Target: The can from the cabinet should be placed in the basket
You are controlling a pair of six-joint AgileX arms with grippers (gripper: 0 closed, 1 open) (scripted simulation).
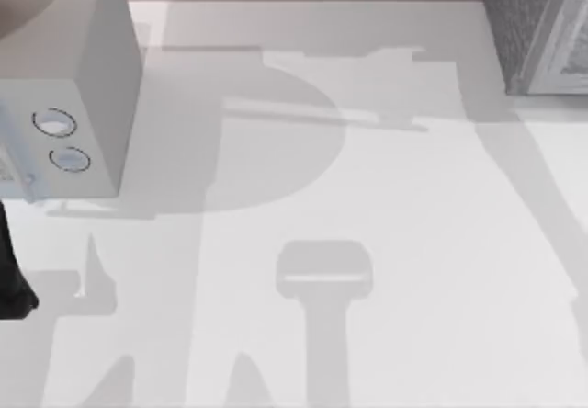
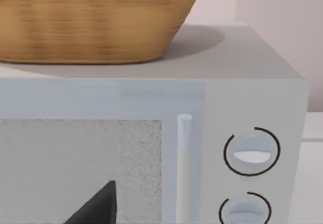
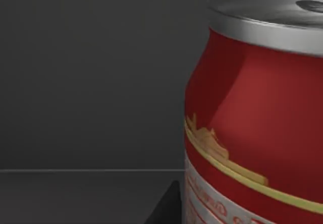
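A pale box (image 1: pixel 87 96) with 2 round rings (image 1: pixel 61 140) on its front is seen at the table's (image 1: pixel 386 243) far left. The dark grey speckled cabinet (image 1: pixel 537 27) is set well apart from the box, at the far right corner. A dark arm part (image 1: pixel 11 279) is seen just below the box.

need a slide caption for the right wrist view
Close on the upright red can, silver top, yellow-and-white label, standing inside a dark grey interior.
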